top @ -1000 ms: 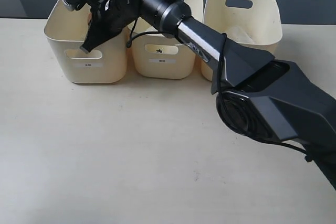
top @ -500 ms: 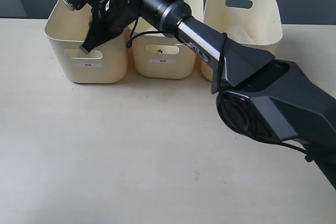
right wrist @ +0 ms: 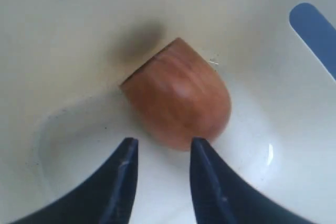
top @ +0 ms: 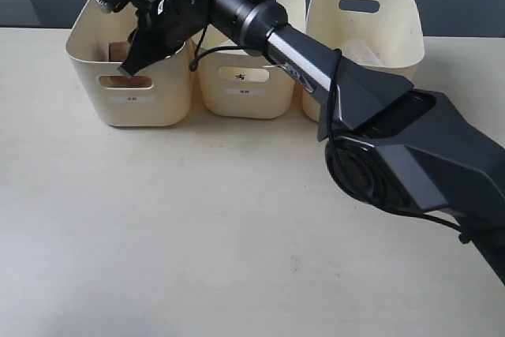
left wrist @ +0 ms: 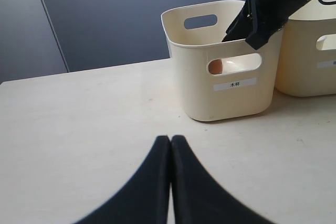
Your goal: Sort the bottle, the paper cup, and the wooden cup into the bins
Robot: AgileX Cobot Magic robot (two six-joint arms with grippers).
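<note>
Beige tabletop carries three bins in a row. Right end effector hangs released inside the left-hand bin, above the wooden cup, which apparently lies tipped on the floor. Left end effector rests clenched, empty.

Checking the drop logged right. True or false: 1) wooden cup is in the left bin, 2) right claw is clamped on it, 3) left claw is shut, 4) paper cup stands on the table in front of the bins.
1) True: the wooden cup lies in the left bin.
2) False: the right claw is open, the cup lying on the bin floor beyond its tips.
3) True: the left claw has its fingers together, empty.
4) False: no cup stands on the table.
</note>
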